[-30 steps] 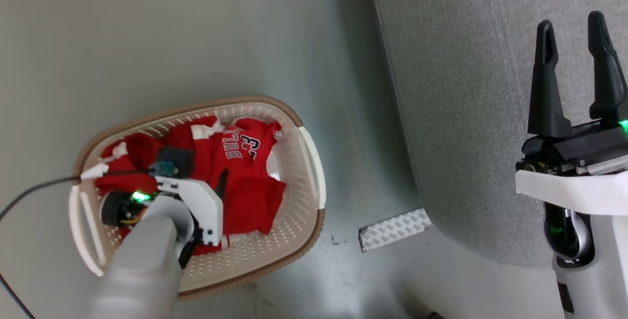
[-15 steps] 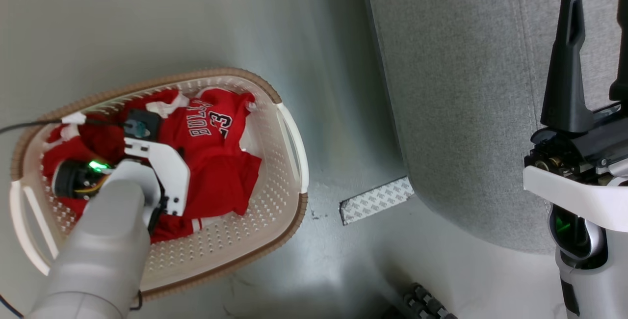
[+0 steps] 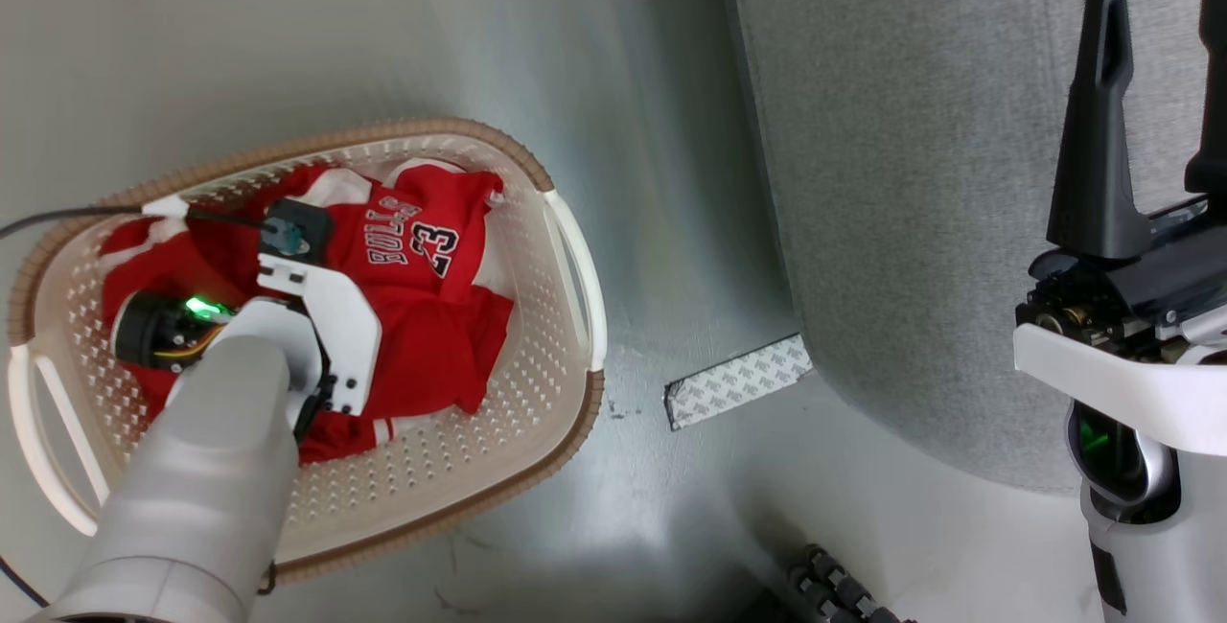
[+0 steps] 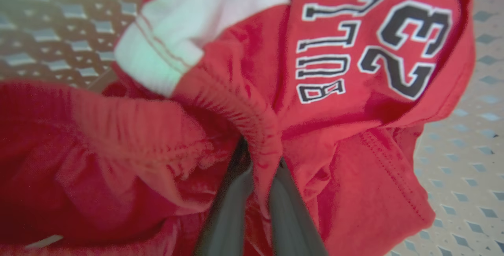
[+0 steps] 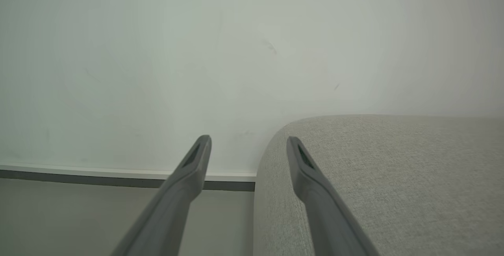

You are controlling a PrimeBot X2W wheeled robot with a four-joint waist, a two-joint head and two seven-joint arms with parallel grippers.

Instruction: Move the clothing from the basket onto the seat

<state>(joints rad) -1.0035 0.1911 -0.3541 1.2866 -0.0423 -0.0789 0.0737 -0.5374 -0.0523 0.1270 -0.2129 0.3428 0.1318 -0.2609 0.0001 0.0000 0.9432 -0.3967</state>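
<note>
Clothing (image 3: 431, 335) lies crumpled, red, white-trimmed, numbered 23.

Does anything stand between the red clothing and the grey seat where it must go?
Only the brown-rimmed wall of the cream-white plastic basket, which the bright red soft clothing must clear. Beyond, floor with a flat patterned strip, then the light grey fabric seat.
</note>
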